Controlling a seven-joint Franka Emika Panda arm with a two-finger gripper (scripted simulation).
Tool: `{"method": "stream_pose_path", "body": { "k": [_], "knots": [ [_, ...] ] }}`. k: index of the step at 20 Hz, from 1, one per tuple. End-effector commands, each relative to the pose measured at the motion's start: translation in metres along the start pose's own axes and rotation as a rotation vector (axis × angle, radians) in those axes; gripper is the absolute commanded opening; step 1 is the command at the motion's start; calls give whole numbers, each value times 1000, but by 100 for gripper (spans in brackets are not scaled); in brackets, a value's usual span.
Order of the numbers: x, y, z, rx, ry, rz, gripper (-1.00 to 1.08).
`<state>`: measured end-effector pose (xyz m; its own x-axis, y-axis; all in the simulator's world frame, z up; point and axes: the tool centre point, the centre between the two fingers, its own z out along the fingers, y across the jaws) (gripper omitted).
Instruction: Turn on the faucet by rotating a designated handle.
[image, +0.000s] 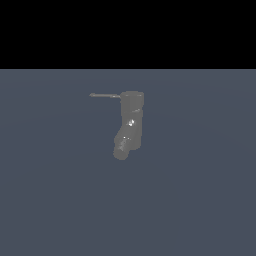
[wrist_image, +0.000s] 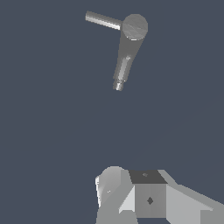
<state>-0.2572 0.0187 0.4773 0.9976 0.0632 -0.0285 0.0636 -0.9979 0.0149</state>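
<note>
My hand (wrist_image: 131, 192) hangs well apart from the faucet (image: 129, 125); its handle (image: 105, 95) points to nine o'clock; grip state unclear.

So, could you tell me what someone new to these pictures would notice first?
The grey faucet stands alone in the middle of a bare blue-grey floor, its spout bent downward. A thin handle sticks out sideways from its top, toward the exterior view's left. In the wrist view, part of the end effector shows well apart from the faucet, touching nothing; whether it is open is not clear.

Matt grey metal-look faucet (image: 129, 125)
</note>
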Motion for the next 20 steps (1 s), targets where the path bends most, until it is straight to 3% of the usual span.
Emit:
{"method": "stream_pose_path", "body": {
  "k": [1,11,20],
  "knots": [
    [0,0,0,0,0,0,-100],
    [5,-11,8,1,0,53,-100],
    [23,-38,28,5,0,192,-100]
  ]
}}
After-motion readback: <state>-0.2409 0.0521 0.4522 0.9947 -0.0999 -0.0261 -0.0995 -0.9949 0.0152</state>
